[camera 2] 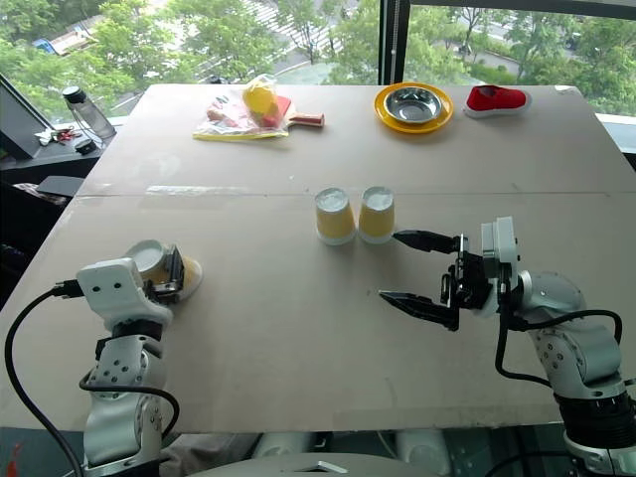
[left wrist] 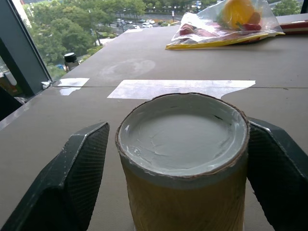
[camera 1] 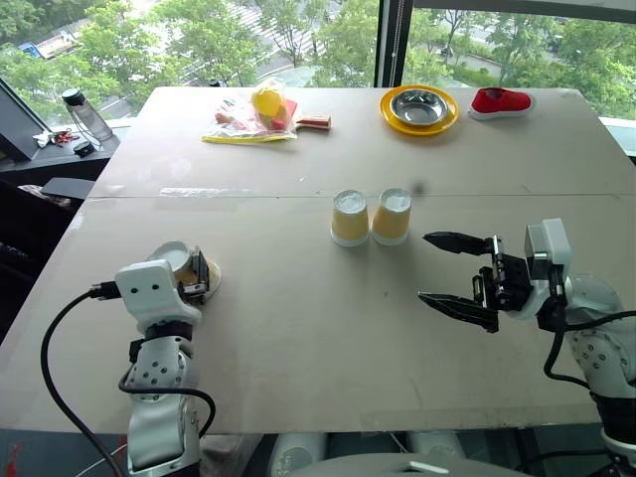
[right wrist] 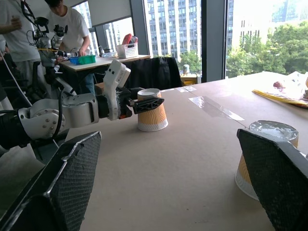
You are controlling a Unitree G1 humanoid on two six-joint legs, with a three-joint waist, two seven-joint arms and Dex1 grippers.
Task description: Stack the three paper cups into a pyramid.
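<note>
Three paper cups (camera 1: pixel 350 219): two touching at frame centre, one lower left, between left hand's open fingers; right hand (camera 1: pixel 449 270) released; bare table (camera 1: pixel 298 328) between.

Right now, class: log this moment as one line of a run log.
left gripper: open around third cup | right gripper: open, empty | two cups upside down, side by side | pyramid: not yet built
</note>
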